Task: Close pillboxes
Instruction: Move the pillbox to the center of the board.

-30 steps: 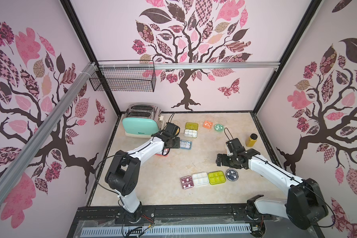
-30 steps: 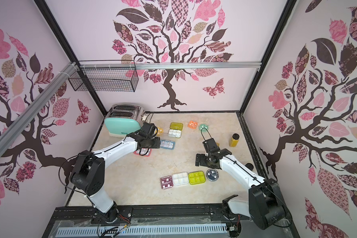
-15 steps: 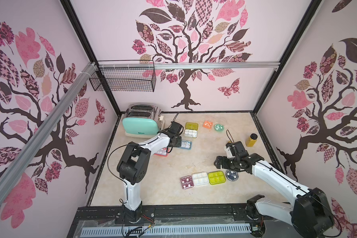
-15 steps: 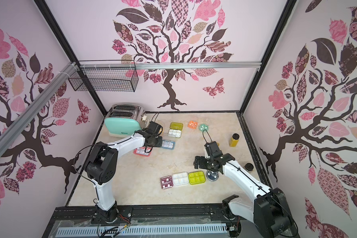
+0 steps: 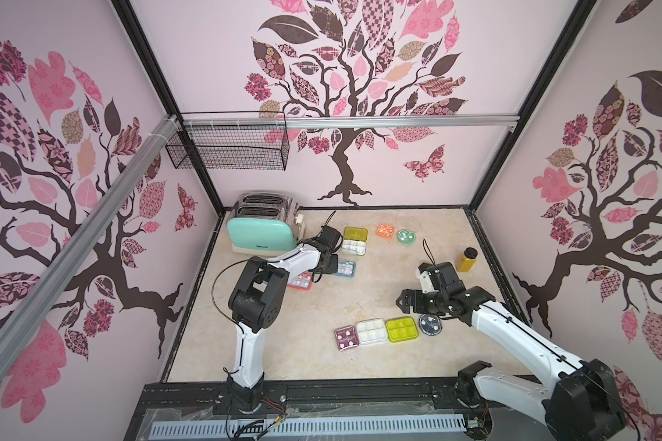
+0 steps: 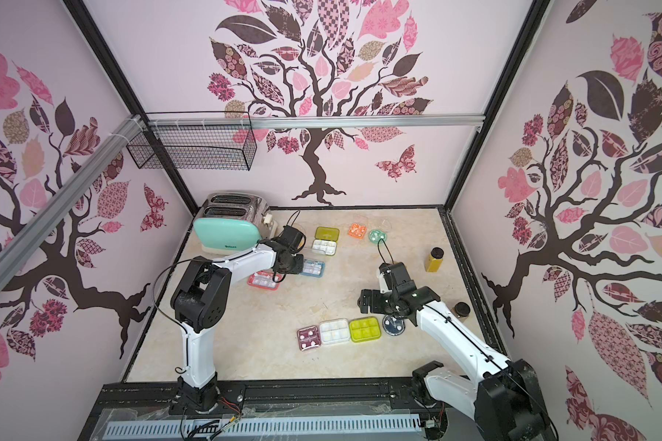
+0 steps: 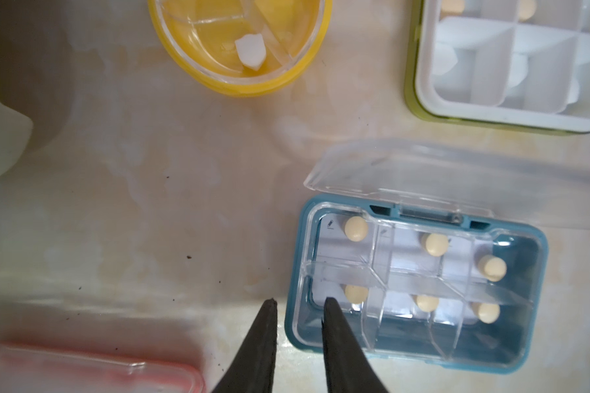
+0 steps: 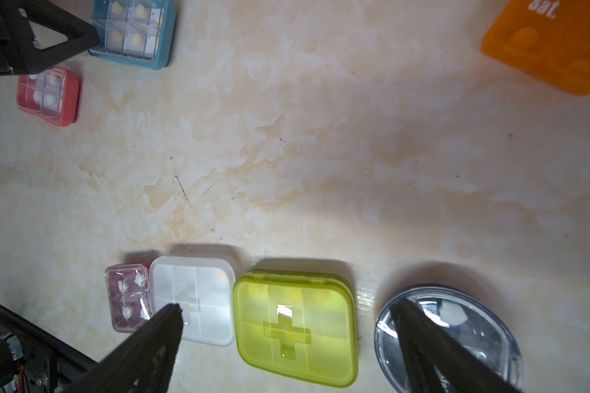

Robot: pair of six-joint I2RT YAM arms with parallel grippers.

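Note:
The blue pillbox lies with its clear lid folded back and pale pills in its compartments. My left gripper straddles its end wall, open only a narrow gap, one fingertip over the box. A pink pillbox sits beside it with its lid down. My right gripper hangs wide open over the shut lime pillbox, between the white pillbox and the navy round pillbox. A maroon pillbox ends that row.
At the back lie a yellow round pillbox, an open yellow-green pillbox with a white tray, an orange pillbox and a mint round pillbox. The toaster stands back left. An amber bottle and an orange block stand right.
My left gripper's jaws have narrowed at the blue pillbox's end. The right arm has come a little toward the front, over the row of boxes, still open.

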